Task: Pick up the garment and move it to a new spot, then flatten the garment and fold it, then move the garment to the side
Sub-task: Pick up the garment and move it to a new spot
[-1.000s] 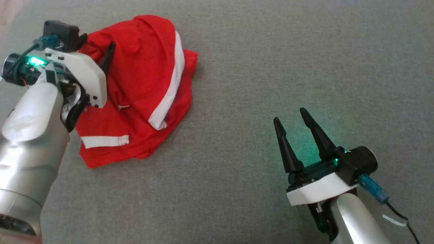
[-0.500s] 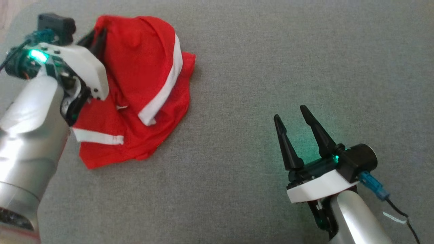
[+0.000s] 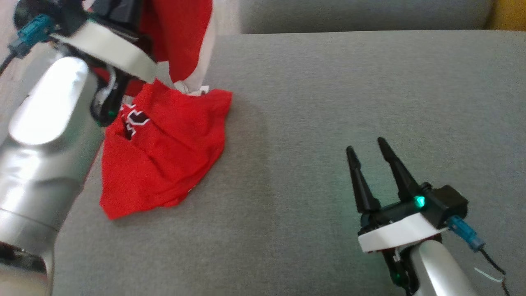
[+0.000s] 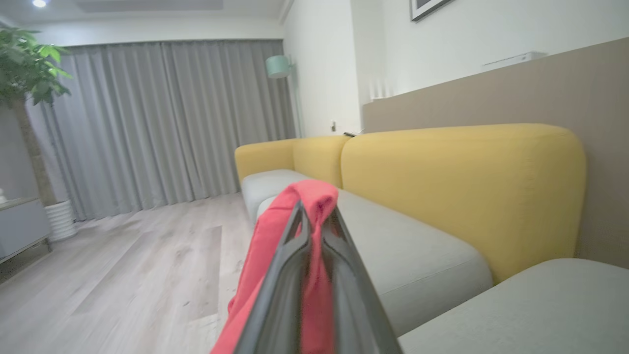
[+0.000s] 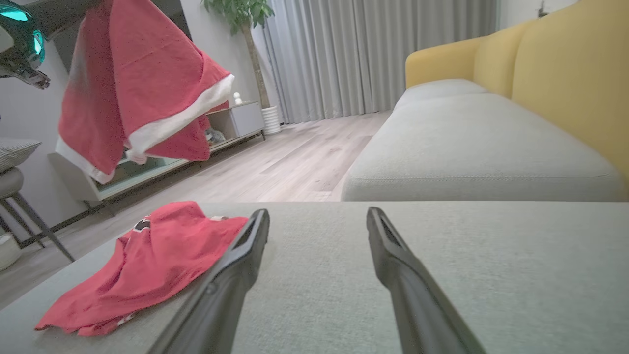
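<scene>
Right, pick-up step: left hand (image 4: 317, 216) clamped on garment (image 3: 164, 152), top hanging raised, another red garment lying by sofa seat's (image 3: 328, 102) left edge. Right hand (image 3: 365, 144) open near the front-right. Next: lift clear, carry to a free spot.

I see grey curtains (image 4: 162, 123), pale wood floor (image 4: 123, 275), yellow-backed sofa (image 4: 462, 182) with grey seats, potted plant (image 4: 29, 69), white walls (image 4: 319, 73).

The red cloth garment with white trim (image 3: 164, 164) looked soft and matt; the grey sofa cushion (image 3: 328, 102) was coarsely woven fabric; the rounded silver forearm shell (image 3: 45, 135) shone glossy; the pale plank floor (image 4: 123, 275) looked wooden.
</scene>
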Controlling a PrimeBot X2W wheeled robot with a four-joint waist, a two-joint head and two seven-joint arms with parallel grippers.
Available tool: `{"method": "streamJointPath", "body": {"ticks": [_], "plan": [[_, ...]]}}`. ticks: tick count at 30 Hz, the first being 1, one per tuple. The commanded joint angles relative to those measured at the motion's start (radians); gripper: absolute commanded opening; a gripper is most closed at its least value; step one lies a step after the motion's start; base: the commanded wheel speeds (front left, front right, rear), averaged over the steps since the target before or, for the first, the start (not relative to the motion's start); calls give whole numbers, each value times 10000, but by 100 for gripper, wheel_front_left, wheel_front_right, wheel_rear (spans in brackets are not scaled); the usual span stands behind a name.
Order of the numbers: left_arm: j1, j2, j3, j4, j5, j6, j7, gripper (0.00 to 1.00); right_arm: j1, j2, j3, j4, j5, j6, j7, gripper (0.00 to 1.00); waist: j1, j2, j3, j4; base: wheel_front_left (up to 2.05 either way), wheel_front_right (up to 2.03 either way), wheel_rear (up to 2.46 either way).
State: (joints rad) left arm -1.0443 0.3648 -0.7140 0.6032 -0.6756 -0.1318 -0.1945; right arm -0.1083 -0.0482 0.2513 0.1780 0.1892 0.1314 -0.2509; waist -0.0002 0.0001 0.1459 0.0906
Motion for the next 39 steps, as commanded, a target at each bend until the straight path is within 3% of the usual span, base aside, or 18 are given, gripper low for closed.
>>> {"method": "streamJointPath", "body": {"ticks": [1, 12, 22, 23, 24, 30, 39], "plan": [[-453, 220, 254, -431, 104, 77, 53, 0, -168, -20, 135, -368, 87, -7, -109, 100, 2, -1, -142, -293, 0, 0, 0], [138, -425, -746, -2296, 320, 425, 1044, 0, -352, -20, -154, -887, 540, -7, -109, 100, 2, -1, 176, -2432, 0, 0, 0], [-265, -871, -1683, -1591, 698, 191, 1139, 0, -670, -20, 332, -1455, 1289, -7, -109, 100, 2, -1, 1247, -4589, 0, 0, 0], [-358, -928, -1805, -1437, 724, 147, 1050, 84, -676, -20, 361, -1486, 1346, -7, -109, 100, 2, -1, 1326, -4686, 0, 0, 0], [-459, -970, -1896, -1239, 752, 119, 959, 100, -683, -20, 401, -1517, 1392, -7, -109, 100, 2, -1, 1402, -4767, 0, 0, 0], [-927, -1011, -2355, 61, 1098, 49, 190, 100, -627, -20, 457, -1561, 1487, -7, -109, 100, 2, -1, 1515, -4742, 0, 0, 0], [-615, -1019, -2101, 821, 963, 238, -505, 100, -501, -20, 115, -1371, 968, -7, -109, 100, 2, -1, 961, -3297, 0, 0, 0]]}}
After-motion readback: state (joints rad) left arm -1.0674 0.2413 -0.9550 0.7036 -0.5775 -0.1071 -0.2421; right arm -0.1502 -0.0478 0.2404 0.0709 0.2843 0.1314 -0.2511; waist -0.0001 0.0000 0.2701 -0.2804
